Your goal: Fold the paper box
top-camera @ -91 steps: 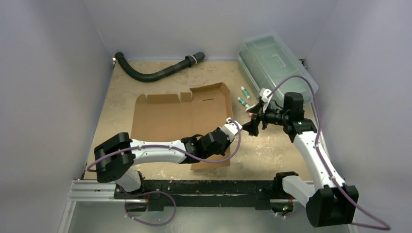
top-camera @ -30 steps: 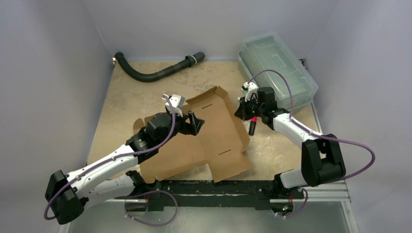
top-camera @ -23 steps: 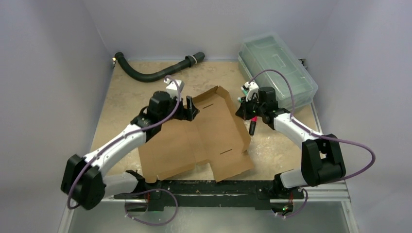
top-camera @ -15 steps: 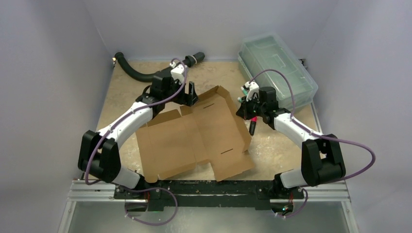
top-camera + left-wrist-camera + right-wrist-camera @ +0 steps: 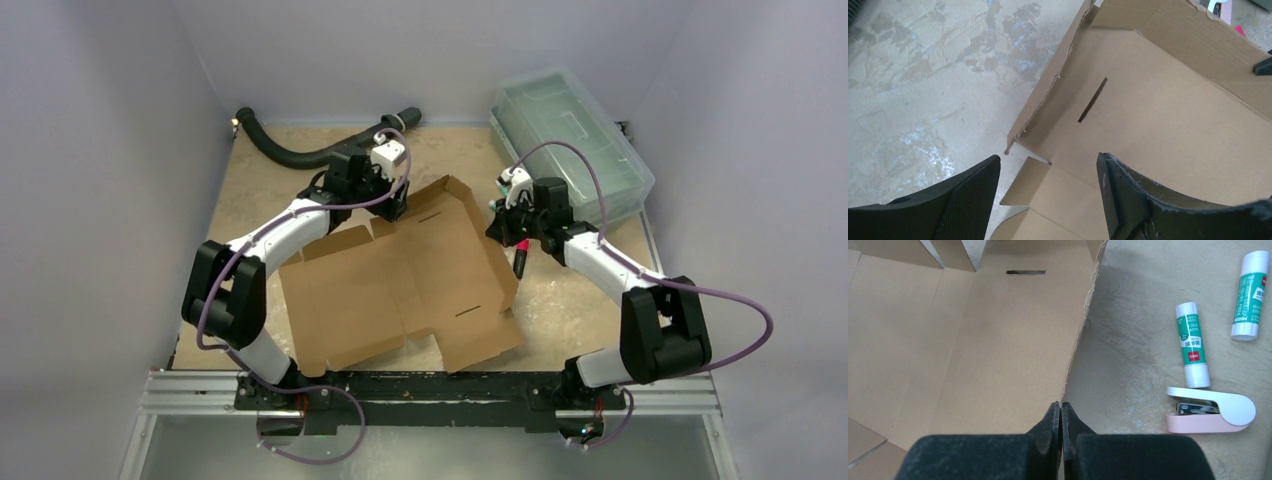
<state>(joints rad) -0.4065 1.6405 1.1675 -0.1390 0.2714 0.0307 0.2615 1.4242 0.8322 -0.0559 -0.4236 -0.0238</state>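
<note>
My left tool (image 5: 396,204) has swung forward since a moment ago and now hovers, spread, over the raised far flap of the box (image 5: 400,285). The box lies mid-frame on the mottled tan worktop (image 5: 255,205). My right tool (image 5: 498,232) stays pressed together at the box's right edge, with pale grey walls (image 5: 100,150) around.

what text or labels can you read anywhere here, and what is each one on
"GLUE STICK": green label of the white glue stick beside the pink and white stapler; its red logo reads "deli".
"GLUE STICK": second white glue stick at the right edge, only partly readable.
None: the brown cardboard paper box and the stapler show no print.
</note>
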